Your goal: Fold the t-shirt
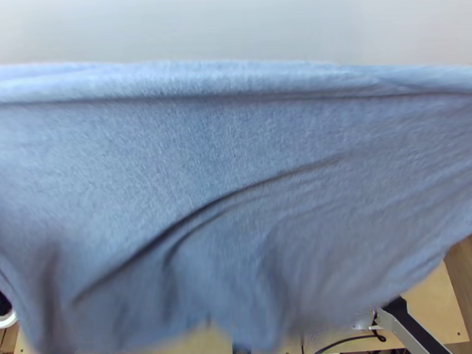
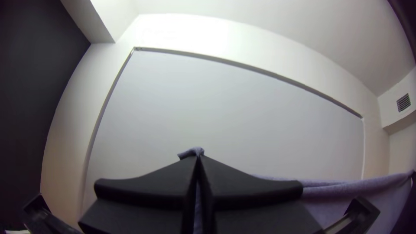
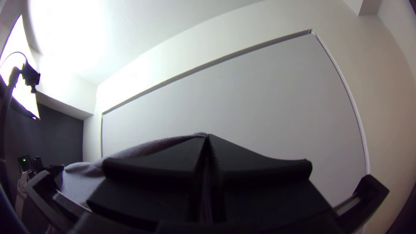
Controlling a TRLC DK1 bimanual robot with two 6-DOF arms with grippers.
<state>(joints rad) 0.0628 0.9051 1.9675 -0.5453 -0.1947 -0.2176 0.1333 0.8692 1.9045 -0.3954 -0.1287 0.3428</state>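
Observation:
The blue-grey t-shirt hangs stretched wide and raised before the top view's camera, its upper edge roughly level, with diagonal creases and a wavy lower edge. In the left wrist view my left gripper is shut on a bit of the shirt, which pokes out past the fingertips. Over in the right wrist view, my right gripper is shut on another part of its upper edge, and the cloth runs across to the left gripper. Most of the shirt's lower part is hidden in the wrist views.
Beneath the cloth, parts of the light wooden table show, with black cables along its near edge. The right arm's link stands at the lower right. A white container is at the left edge.

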